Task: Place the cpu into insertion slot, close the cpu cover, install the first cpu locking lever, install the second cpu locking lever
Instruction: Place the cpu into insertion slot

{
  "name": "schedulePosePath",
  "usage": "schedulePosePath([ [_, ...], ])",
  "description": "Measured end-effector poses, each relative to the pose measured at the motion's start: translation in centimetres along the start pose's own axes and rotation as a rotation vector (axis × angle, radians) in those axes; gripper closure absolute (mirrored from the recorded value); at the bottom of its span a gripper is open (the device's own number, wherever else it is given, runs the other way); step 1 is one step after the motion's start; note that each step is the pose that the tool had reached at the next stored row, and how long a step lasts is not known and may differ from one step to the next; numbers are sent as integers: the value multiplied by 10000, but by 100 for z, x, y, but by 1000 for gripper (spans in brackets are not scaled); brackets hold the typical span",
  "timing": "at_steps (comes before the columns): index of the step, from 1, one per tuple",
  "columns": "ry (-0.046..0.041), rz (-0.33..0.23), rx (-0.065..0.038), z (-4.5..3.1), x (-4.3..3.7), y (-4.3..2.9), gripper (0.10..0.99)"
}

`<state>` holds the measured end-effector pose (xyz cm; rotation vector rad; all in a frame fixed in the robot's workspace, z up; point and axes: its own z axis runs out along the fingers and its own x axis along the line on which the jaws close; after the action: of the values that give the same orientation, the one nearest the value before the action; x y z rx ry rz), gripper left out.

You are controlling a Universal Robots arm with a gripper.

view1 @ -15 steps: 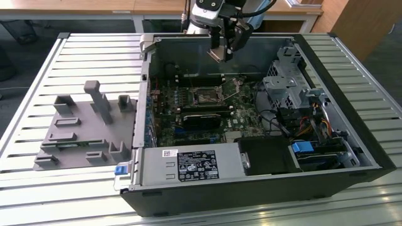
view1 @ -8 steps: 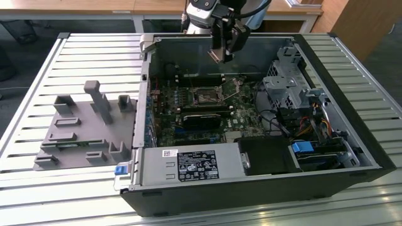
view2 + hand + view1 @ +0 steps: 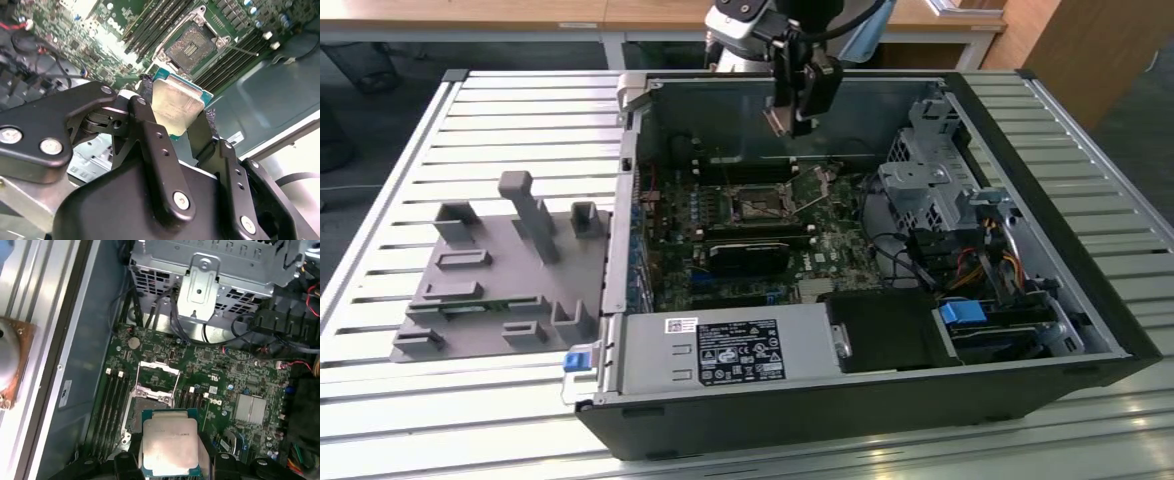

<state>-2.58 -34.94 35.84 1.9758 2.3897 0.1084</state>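
Gripper (image 3: 795,118) is clamped on the cpu (image 3: 177,107). The second wrist view gives us the grip itself: black fingers (image 3: 150,135) pinch two opposite edges, with the metal top facing the camera. The cpu is in the air, clear of the green board (image 3: 235,375) and not seated. The exterior view gives us the layout: the gripper hangs inside the open computer case (image 3: 854,410), at about 12 o'clock from the insertion slot (image 3: 758,205) and well above it. The grey fixture (image 3: 494,270) sits on the slatted table (image 3: 400,400) at 9 o'clock from the case, and the labelled power supply (image 3: 720,350) is at 6 o'clock from the slot. In both wrist views the slot is uncovered and its dark contact field is exposed. The first wrist view adds the cpu cover (image 3: 159,365), a silvery frame swung off the slot and lying just beside it, with the perforated drive cage (image 3: 200,285) beyond.
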Motion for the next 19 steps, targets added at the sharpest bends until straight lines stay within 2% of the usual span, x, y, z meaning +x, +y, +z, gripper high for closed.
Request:
schedulePosePath([
  [6, -76, 969, -16, 37, 3, -11, 561],
  [11, -86, 1052, -39, 73, 29, -90, 561],
  [19, -120, 1487, -47, 165, 80, -91, 561],
])
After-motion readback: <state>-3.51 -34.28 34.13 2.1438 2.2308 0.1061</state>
